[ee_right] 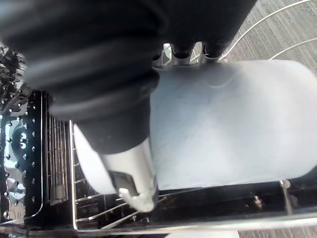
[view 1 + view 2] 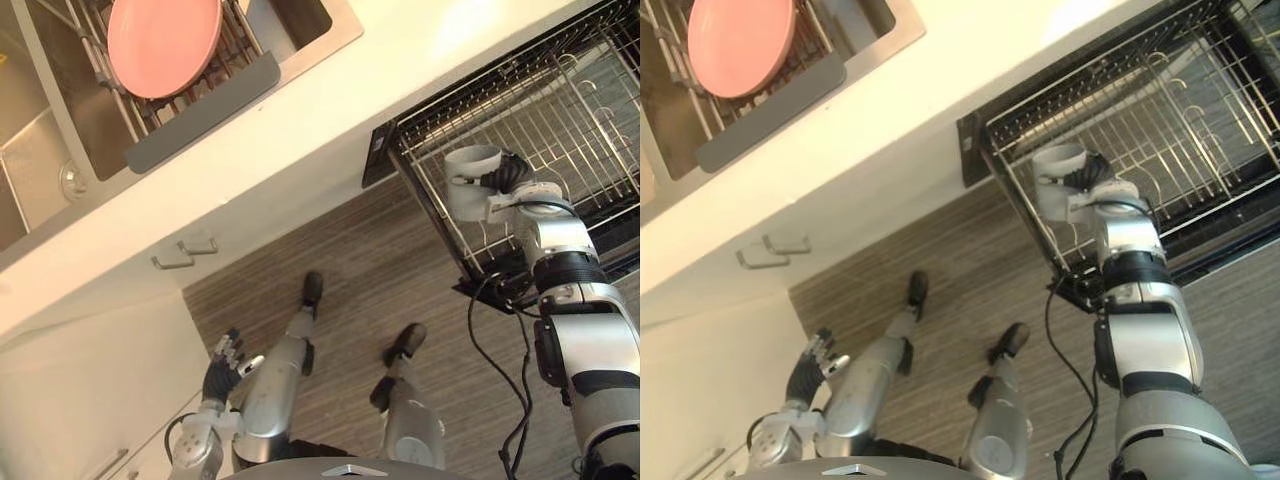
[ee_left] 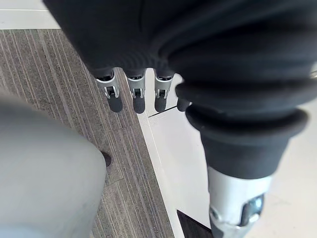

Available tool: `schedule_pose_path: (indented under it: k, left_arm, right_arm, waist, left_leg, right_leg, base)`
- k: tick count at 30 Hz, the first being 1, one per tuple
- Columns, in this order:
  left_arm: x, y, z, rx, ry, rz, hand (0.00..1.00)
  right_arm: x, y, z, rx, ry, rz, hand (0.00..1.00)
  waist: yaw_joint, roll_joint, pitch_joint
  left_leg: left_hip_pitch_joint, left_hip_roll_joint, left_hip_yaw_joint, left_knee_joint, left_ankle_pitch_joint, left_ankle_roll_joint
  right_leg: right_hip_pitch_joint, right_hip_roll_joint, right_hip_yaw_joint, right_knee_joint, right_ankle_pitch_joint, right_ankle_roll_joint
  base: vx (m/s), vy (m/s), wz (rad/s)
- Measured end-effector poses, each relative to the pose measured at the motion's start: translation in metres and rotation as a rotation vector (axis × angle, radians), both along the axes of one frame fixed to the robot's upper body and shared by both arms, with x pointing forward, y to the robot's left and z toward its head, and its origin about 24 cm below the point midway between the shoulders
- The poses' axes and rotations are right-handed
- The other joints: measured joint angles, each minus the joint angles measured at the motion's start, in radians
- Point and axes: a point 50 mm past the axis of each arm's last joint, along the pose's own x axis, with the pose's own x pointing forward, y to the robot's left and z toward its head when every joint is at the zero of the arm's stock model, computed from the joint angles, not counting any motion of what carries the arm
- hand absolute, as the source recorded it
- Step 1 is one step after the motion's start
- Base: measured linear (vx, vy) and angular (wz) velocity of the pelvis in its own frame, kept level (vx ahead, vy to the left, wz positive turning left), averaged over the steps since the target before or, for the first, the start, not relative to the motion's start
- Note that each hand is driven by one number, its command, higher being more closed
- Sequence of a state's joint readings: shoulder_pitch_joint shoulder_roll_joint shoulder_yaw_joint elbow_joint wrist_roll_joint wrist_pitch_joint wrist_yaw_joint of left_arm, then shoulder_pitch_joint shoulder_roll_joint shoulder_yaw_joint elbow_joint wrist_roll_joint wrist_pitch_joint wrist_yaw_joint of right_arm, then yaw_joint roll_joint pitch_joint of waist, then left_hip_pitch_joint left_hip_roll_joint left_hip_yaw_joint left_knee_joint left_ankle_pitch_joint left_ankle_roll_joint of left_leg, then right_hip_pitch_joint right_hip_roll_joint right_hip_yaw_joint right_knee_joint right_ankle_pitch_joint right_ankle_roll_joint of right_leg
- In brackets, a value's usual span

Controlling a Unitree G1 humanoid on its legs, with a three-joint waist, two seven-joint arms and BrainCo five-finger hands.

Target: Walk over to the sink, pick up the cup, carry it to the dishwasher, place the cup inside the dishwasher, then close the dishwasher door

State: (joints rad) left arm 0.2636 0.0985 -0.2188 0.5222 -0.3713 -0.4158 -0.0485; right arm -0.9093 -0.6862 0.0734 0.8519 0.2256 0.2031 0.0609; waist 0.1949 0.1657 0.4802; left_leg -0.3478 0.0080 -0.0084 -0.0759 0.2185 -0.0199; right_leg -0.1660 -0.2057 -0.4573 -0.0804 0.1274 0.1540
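- The cup (image 2: 468, 190), pale grey and plain, stands close to upright in the right hand (image 2: 503, 178). Its open mouth faces up and its long axis runs from mouth down to base.
- The cup is over the dishwasher rack (image 2: 560, 110), just inside the rack's front rim near its left corner. I cannot tell whether the base touches the wires.
- The right hand grips the cup from the side, with the fingers curled round the wall.
- At the far left, a steel sink (image 2: 335, 40) is set in a white counter (image 2: 400, 80). In it, a pink plate (image 2: 165, 40) leans in a wire drying rack (image 2: 130, 112).
- Below the counter's edge is a white cabinet with metal handles (image 2: 185, 252).
- The left hand (image 2: 225, 368) hangs beside the cabinet front, low and well apart from the cup. Its fingers are loose and nearly straight, and they hold nothing.
- A grey-brown plank floor (image 2: 380, 270) runs between the cabinet and the pulled-out rack.
- The right wrist view shows the grip up close. The fingers (image 1: 181, 52) hook over one side of the cup, the thumb (image 1: 133, 191) presses the opposite side, and rack wires run under the cup.
- The left wrist view shows the left hand's fingertips (image 3: 133, 101) hanging over the floor, where the planks meet the cabinet's white base (image 3: 183, 163).
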Motion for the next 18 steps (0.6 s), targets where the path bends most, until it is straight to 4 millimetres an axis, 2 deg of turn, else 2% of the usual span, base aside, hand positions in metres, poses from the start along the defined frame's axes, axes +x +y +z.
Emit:
schedule_pose_path:
  k: [4, 8, 12, 15, 18]
  left_arm:
    - [0.0, -0.004, -0.001, -0.019, 0.005, -0.007, 0.0]
    - [0.0, -0.005, -0.001, -0.021, 0.006, -0.011, 0.0]
    - [-0.001, -0.005, -0.001, -0.02, 0.009, -0.01, 0.0]
    - [-0.001, -0.005, -0.002, -0.018, 0.014, -0.006, 0.0]
    - [-0.003, -0.003, -0.005, -0.013, 0.026, 0.002, 0.0]
  right_arm:
    - [0.001, 0.001, 0.004, -0.018, -0.008, 0.001, 0.0]
    - [0.001, -0.002, 0.0, -0.002, 0.01, -0.007, 0.0]
    - [0.0, -0.001, 0.001, 0.098, -0.036, 0.005, 0.0]
    - [-0.006, 0.001, 0.005, 0.179, -0.139, 0.04, 0.0]
    - [-0.016, 0.016, 0.014, 0.236, -0.294, 0.11, 0.0]
  waist:
    - [0.001, 0.015, 0.0]
    - [0.002, 0.017, 0.0]
    - [-0.009, 0.017, 0.0]
    - [-0.017, 0.017, 0.0]
    - [-0.044, 0.016, 0.001]
  left_leg:
    - [-0.018, -0.001, -0.01, 0.0, 0.006, 0.001]
    - [-0.018, -0.003, -0.02, 0.0, 0.01, -0.002]
    - [-0.007, -0.003, -0.023, 0.0, 0.012, -0.003]
    - [0.028, -0.004, -0.024, -0.001, 0.01, -0.005]
    - [0.053, -0.001, -0.023, -0.002, 0.008, -0.004]
  right_leg:
    - [-0.012, 0.0, -0.009, 0.0, 0.003, 0.001]
    - [-0.006, 0.0, -0.021, 0.0, 0.003, 0.0]
    - [0.009, 0.0, -0.025, 0.0, 0.004, 0.001]
    - [0.042, -0.001, -0.025, 0.0, 0.0, 0.0]
    - [0.065, 0.001, -0.023, 0.0, -0.003, 0.0]
  base:
    - [0.02, -0.011, 0.06]
    - [0.02, -0.012, 0.06]
    - [0.0, -0.004, 0.01]
    - [0.0, 0.0, 0.0]
    - [0.0, -0.016, -0.03]
